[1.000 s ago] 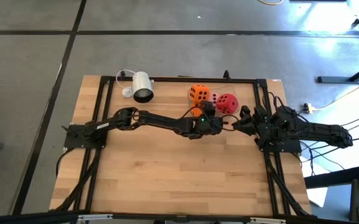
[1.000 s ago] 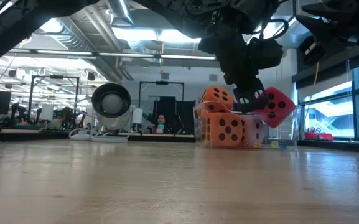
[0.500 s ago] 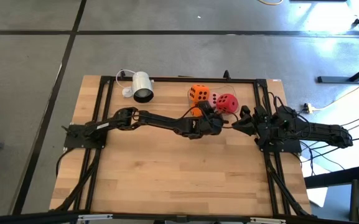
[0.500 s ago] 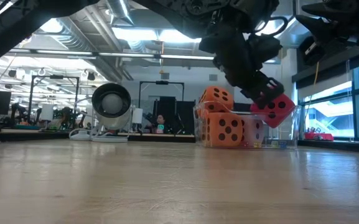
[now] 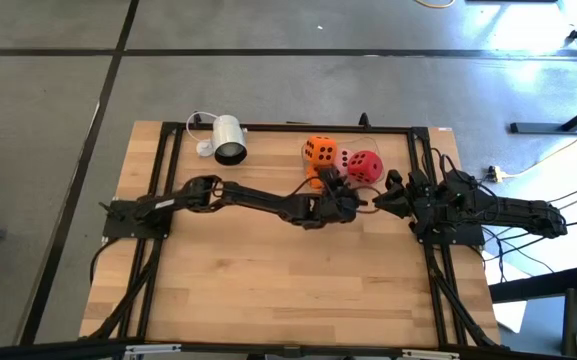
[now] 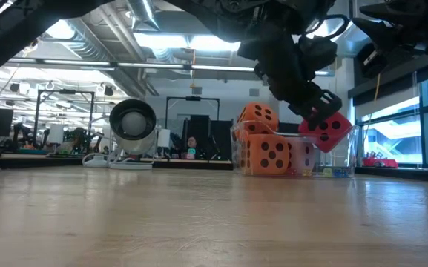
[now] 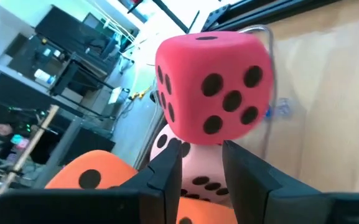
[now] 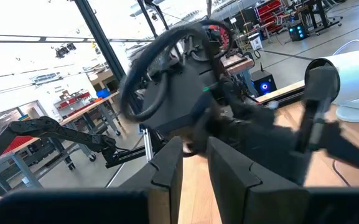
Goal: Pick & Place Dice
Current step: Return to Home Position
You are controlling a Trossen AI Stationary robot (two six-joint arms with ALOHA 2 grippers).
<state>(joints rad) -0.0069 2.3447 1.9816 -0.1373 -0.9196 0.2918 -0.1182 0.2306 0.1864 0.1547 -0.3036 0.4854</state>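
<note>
Narrowly parted, empty left pincer (image 7: pixel 202 149) faces red die (image 7: pixel 213 87).

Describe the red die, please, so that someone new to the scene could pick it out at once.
On the wooden table, look along the far edge, right of the white camera, to the transparent bin heaped with dice. The red die sits tilted on top at the heap's right end; its neighbours are two orange dice and a pale pink one.

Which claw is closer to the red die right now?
Left. The left claw points straight at the red die, which is close in front of it. The right claw waits farther off, by its base on the table's right side.
</note>
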